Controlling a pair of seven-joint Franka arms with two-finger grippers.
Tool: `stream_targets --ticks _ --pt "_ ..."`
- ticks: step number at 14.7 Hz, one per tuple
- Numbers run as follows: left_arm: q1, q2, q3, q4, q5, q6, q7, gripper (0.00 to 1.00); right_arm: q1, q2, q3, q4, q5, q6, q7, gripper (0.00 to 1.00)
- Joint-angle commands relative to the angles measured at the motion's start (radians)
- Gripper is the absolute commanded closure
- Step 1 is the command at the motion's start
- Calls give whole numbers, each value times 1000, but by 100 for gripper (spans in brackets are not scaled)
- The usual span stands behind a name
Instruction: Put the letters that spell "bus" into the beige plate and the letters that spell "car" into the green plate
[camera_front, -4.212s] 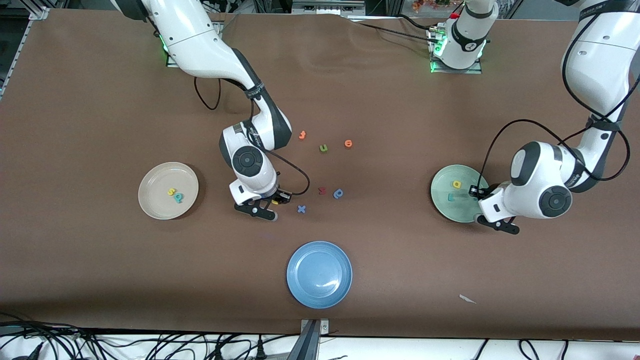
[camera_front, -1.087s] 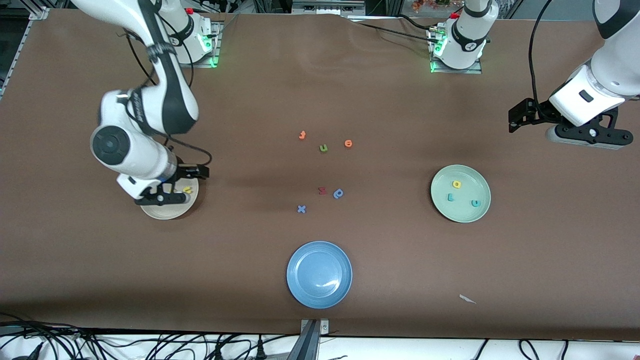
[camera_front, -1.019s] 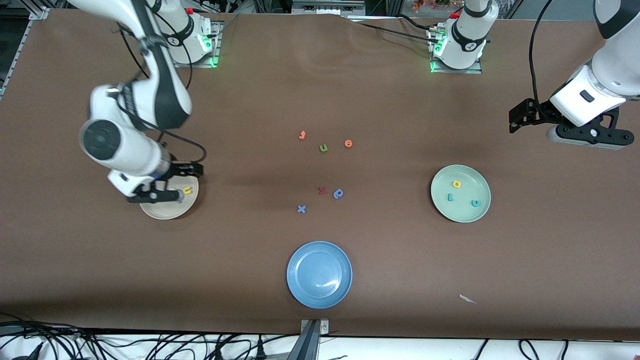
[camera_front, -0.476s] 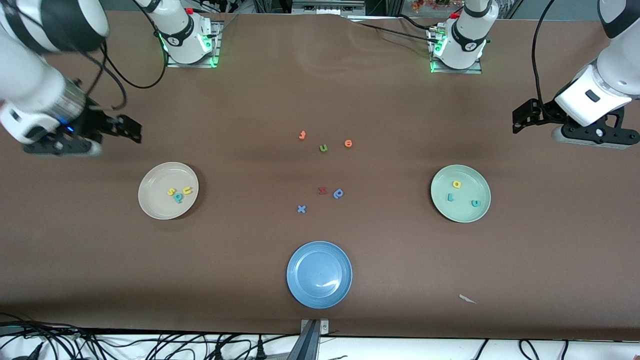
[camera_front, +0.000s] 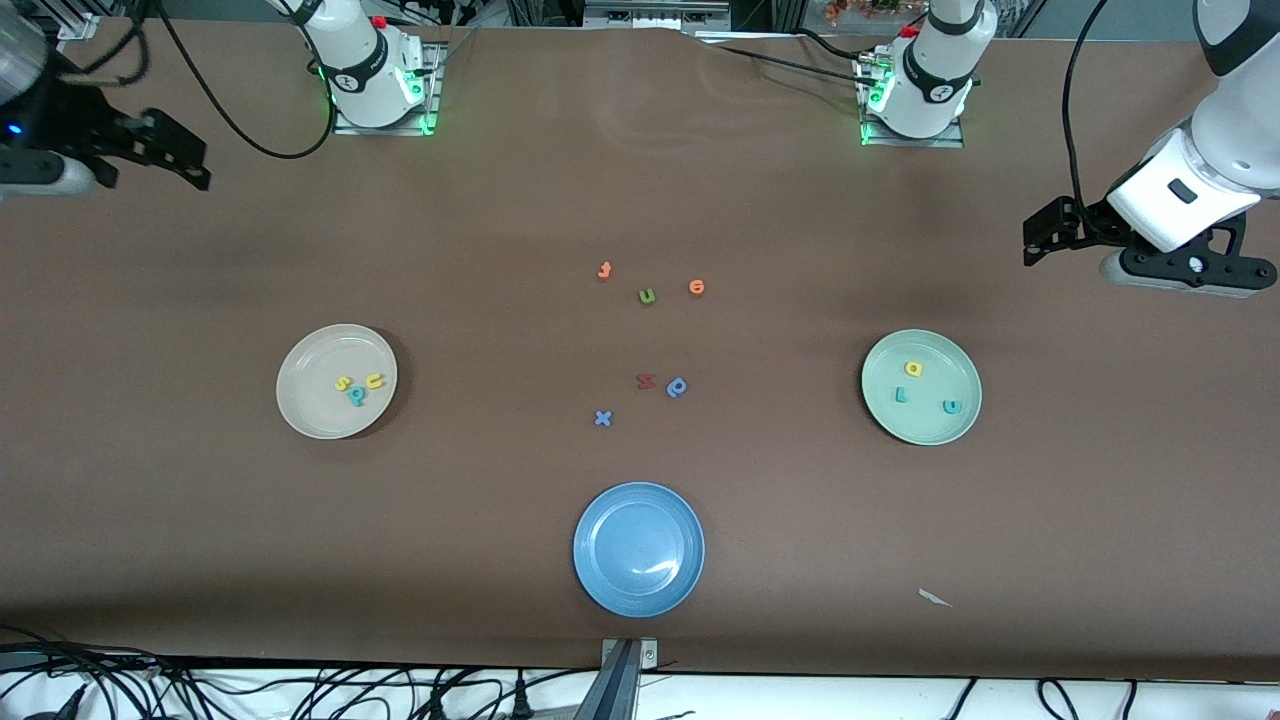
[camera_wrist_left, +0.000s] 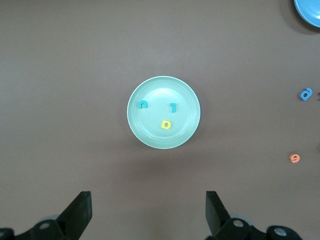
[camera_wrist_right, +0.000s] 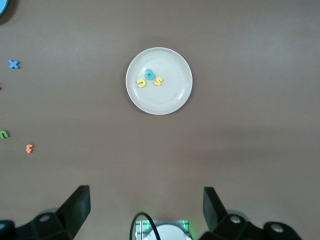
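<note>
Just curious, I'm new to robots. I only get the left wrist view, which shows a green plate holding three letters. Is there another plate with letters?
Observer: Yes. A beige plate toward the right arm's end of the table holds a yellow s, a yellow u and a teal b.
Operator: Are there loose letters I can't see?
Observer: A blue x lies on the table between the two plates, a little farther from the front camera than the blue plate.
Operator: And the other gripper?
Observer: The right gripper hangs open over the table at the right arm's end, holding nothing.
</note>
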Motion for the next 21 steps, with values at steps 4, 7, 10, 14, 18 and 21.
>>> stream_targets --ticks 4,7,10,14,18,21 --pt "-5 -12 -6 4 17 -18 12 0 19 71 -37 45 -1 29 -23 0" --pt "-5 -12 -5 4 17 -18 12 0 23 91 -39 48 1 66 -17 0" --pt "-5 -14 -6 4 17 -17 11 0 25 100 -37 45 2 117 -5 0" --pt "-5 -14 -5 4 17 -18 11 0 25 97 -39 12 39 208 -5 0" --pt "-5 -14 -6 4 17 -18 9 0 25 91 -39 -7 39 208 -5 0" --pt "-5 -14 -5 4 17 -18 11 0 25 91 -39 -7 39 211 -5 0"
